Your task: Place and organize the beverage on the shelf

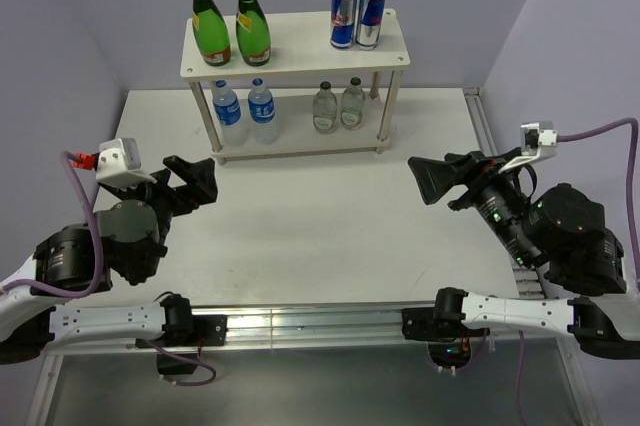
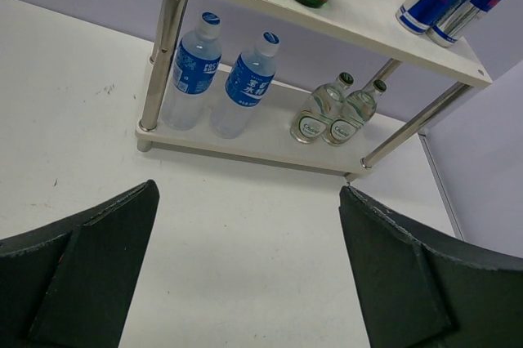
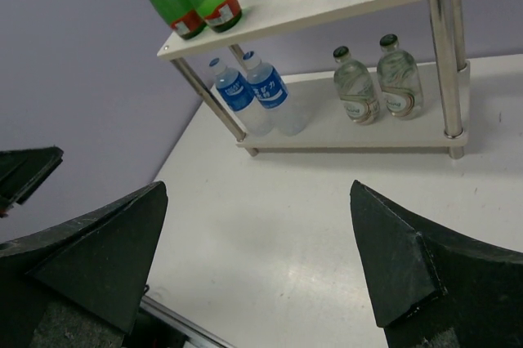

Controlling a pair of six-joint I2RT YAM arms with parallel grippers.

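1. Six bottles stand upright on the shelf (image 1: 300,44), which is at the far side of the table (image 1: 320,236). Both arms are well apart from it.
2. On the top board, the two green bottles (image 1: 211,31) stand at the left, just beside each other. The two cans (image 1: 343,18) stand at the right; whether they touch each other, I cannot tell.
3. On the lower board, the two blue-label bottles (image 1: 229,111) are at the left and the two pale bottles (image 1: 324,109) at the right, with a gap between the pairs.
4. The left gripper (image 1: 197,182) hangs over the table, in front of the shelf's left end. Its jaws are spread wide and only bare table shows between them in its wrist view.
5. The right gripper (image 1: 420,181) hangs in front of the shelf's right end. Its jaws are also spread wide, with nothing between them.
6. In the left wrist view, the upper edge cuts off the green bottles, so only their bottoms show. The cans also lose their upper parts there.
7. In the right wrist view, only the bases of the cans show, and the necks of the green bottles are cut off. A dark shape (image 3: 24,172) enters at the left edge; I cannot tell what it is.
8. From above, the top board hides the rear of the lower board, and the print on the labels is too small to read.
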